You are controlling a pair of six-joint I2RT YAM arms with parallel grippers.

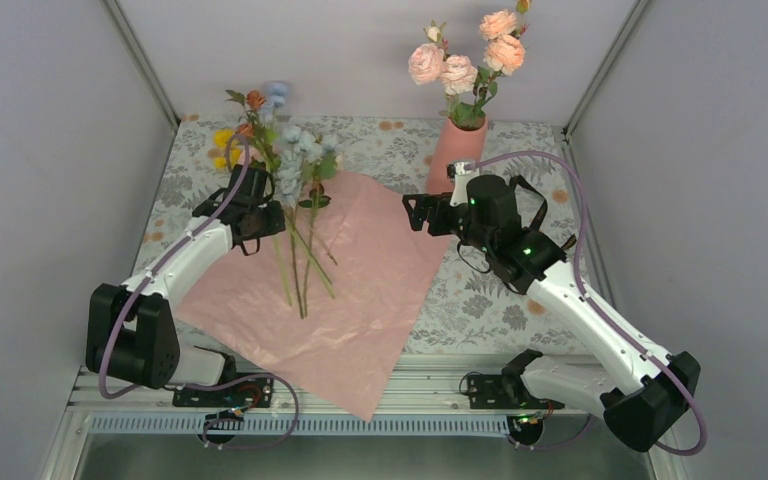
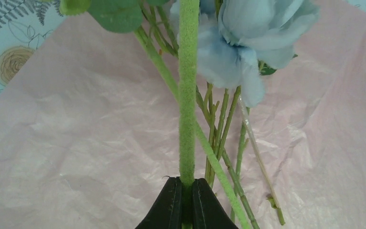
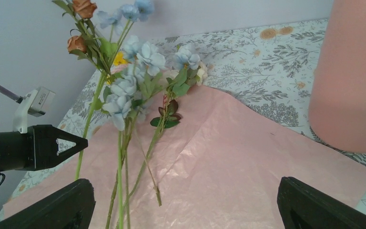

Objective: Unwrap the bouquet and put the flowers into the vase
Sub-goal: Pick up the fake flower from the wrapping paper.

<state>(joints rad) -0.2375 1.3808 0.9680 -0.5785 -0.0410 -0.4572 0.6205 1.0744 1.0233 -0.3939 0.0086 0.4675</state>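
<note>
The bouquet lies unwrapped: its lilac-pink sheet (image 1: 360,280) is spread flat on the table. Several loose flowers (image 1: 300,160) rest on the sheet's left part, stems (image 3: 121,157) pointing toward the near edge. My left gripper (image 2: 187,183) is shut on one fuzzy green stem (image 2: 188,95), which is raised above the others and carries orange buds (image 3: 83,7) at its top. The salmon-pink vase (image 1: 452,150) stands at the back right with pink and peach roses (image 1: 465,60) in it. Just left of the vase, my right gripper (image 1: 412,212) hangs open and empty over the sheet (image 3: 228,157).
A floral-printed tablecloth (image 1: 520,310) covers the table. Grey walls close the left, back and right sides. A metal rail (image 1: 440,385) runs along the near edge between the arm bases. The vase (image 3: 350,76) looms close on the right gripper's right side.
</note>
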